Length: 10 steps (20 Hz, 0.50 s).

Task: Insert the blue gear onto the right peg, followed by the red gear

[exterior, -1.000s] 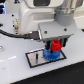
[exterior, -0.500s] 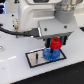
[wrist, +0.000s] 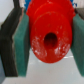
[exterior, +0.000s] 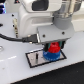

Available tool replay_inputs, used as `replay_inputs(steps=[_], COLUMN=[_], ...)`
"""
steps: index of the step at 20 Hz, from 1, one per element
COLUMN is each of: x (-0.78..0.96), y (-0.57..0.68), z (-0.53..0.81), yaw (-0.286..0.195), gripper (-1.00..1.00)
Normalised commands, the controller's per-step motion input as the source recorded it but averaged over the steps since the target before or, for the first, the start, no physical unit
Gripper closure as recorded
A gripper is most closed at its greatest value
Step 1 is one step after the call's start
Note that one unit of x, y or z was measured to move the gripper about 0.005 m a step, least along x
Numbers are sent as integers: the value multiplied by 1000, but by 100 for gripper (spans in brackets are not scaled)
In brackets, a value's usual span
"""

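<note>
Red gear in my grip, right over the blue gear on the plate

My gripper [exterior: 52, 46] is clenched on the red gear [exterior: 53, 48]; in the wrist view the green pads [wrist: 21, 42] press against both sides of the gear [wrist: 50, 35], whose raised hub with its dark bore faces the camera. In the exterior view the red gear sits directly above the blue gear [exterior: 51, 55], so close that I cannot tell whether they touch. The blue gear lies flat on the plate [exterior: 35, 59], toward the end at the exterior view's right, and its rim shows below the red one. The right peg is hidden under the gears, so I cannot tell how far either sits on it. A black cable [exterior: 12, 37] runs in from the exterior view's left toward my wrist
</note>
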Motion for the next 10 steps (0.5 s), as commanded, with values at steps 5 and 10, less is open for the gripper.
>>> replay_inputs(steps=[5, 10], x=[74, -5], y=[-2, 0], z=[133, -321], yaw=[0, 0], gripper=[100, 100])
